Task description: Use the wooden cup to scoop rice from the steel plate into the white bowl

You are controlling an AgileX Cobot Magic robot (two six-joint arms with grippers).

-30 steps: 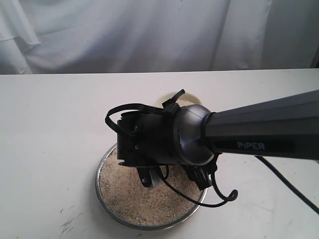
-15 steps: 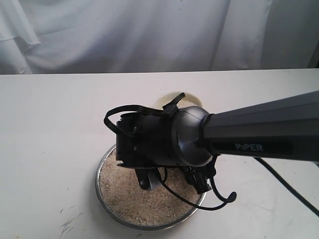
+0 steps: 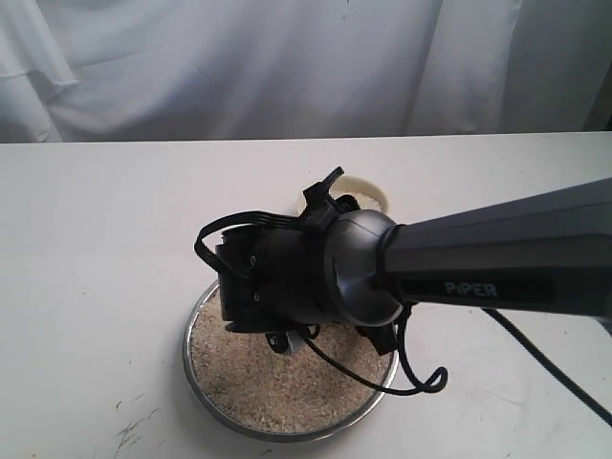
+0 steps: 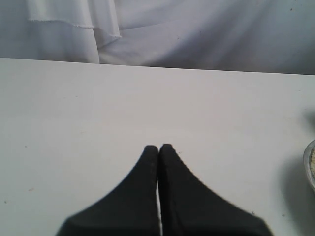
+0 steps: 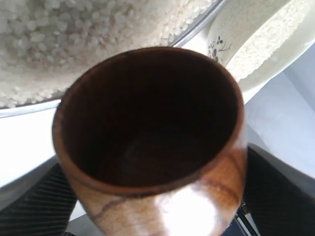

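In the right wrist view my right gripper (image 5: 157,201) is shut on the wooden cup (image 5: 147,132), a dark finger on each side of it. The cup's dark inside looks empty. Its mouth faces the rice (image 5: 74,39) in the steel plate (image 5: 199,27) and the white bowl (image 5: 221,46), which has grains in it. In the exterior view the right wrist hangs over the steel plate (image 3: 191,349) and its rice (image 3: 258,387), hiding the cup and most of the white bowl (image 3: 371,192). My left gripper (image 4: 159,146) is shut and empty over bare table.
A white cloth backdrop (image 3: 287,67) hangs behind the table's far edge. The right arm (image 3: 497,268) and its cable (image 3: 421,382) stretch in from the right. The steel plate's edge (image 4: 310,164) just shows in the left wrist view.
The right wrist has shifted slightly to the left over the plate and turned a little, covering more of the white bowl.
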